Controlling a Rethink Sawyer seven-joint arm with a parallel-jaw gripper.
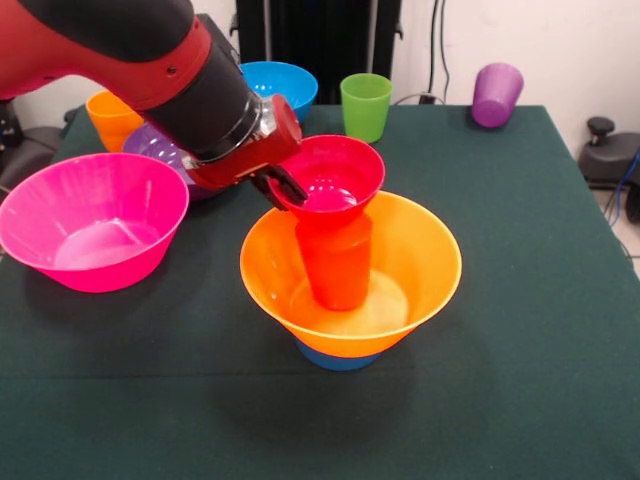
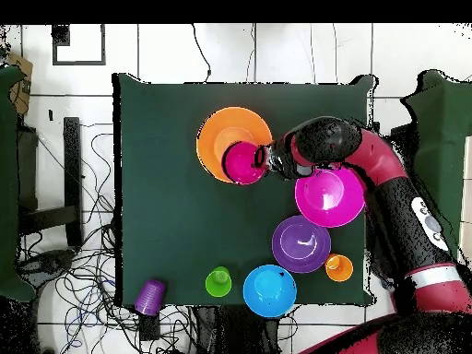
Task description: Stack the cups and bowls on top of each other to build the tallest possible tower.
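The tower stands in the middle of the table: a small light-blue bowl point(image 1: 337, 358) at the base, the large orange bowl point(image 1: 425, 255) point(image 2: 219, 131) on it, and the red-orange cup point(image 1: 335, 268) upright inside. My gripper point(image 1: 283, 190) point(image 2: 264, 159) is shut on the near-left rim of the small red bowl point(image 1: 338, 172) point(image 2: 242, 163). It holds the bowl right on top of the cup's mouth. I cannot tell whether the bowl rests on the cup.
The large pink bowl point(image 1: 95, 225) point(image 2: 329, 196) sits at the left. Behind it are the purple bowl point(image 1: 152, 145) point(image 2: 300, 243) and yellow-orange cup point(image 1: 110, 118) point(image 2: 338, 267). The blue bowl point(image 1: 285, 82) point(image 2: 269, 290), green cup point(image 1: 365, 105) point(image 2: 218, 281) and tipped purple cup point(image 1: 497, 95) point(image 2: 149, 297) line the far edge.
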